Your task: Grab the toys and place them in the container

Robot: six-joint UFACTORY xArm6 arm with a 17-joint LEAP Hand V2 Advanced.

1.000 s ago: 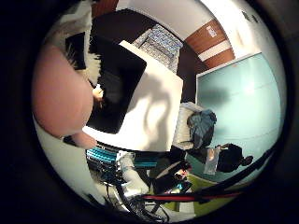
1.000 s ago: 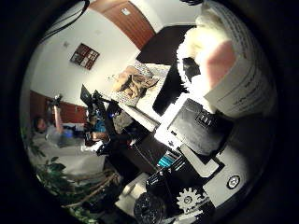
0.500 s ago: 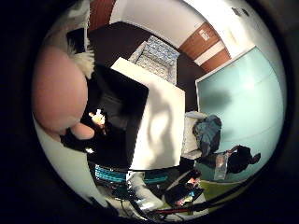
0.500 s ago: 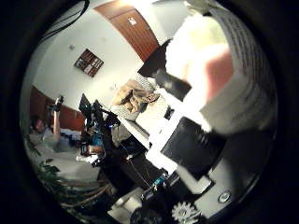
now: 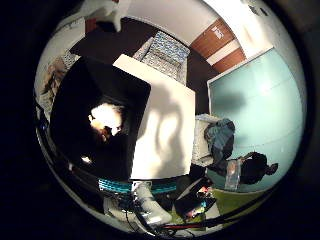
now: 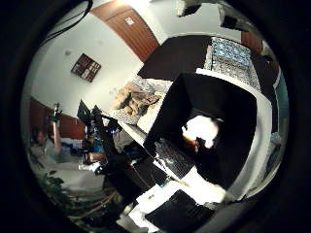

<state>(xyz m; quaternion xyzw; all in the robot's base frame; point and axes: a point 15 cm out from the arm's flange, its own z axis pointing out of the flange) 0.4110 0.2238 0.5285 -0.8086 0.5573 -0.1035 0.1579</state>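
Note:
A black open-topped container (image 5: 95, 120) stands on a white table (image 5: 167, 135) below my palm. A white plush toy with orange-pink patches (image 5: 106, 118) lies on the container's floor, also seen in the thumb side view as the plush toy (image 6: 203, 131) inside the container (image 6: 214, 102). My right hand (image 5: 106, 11) shows only as white and black fingertips (image 6: 188, 7) at the views' edges, spread away from the palm, with nothing held between them. It hangs well above the container, apart from the toy.
A heap of brown plush things (image 6: 133, 99) lies on a patterned surface beside the container. A blue-and-white patterned seat (image 5: 167, 55) stands past the table's far edge. A teal partition (image 5: 255, 100) and cluttered desks (image 6: 102, 145) surround the table.
The plush toy that filled the views right against my palm has left the hand and now lies inside the black container. The fingers have spread out toward the views' edges.

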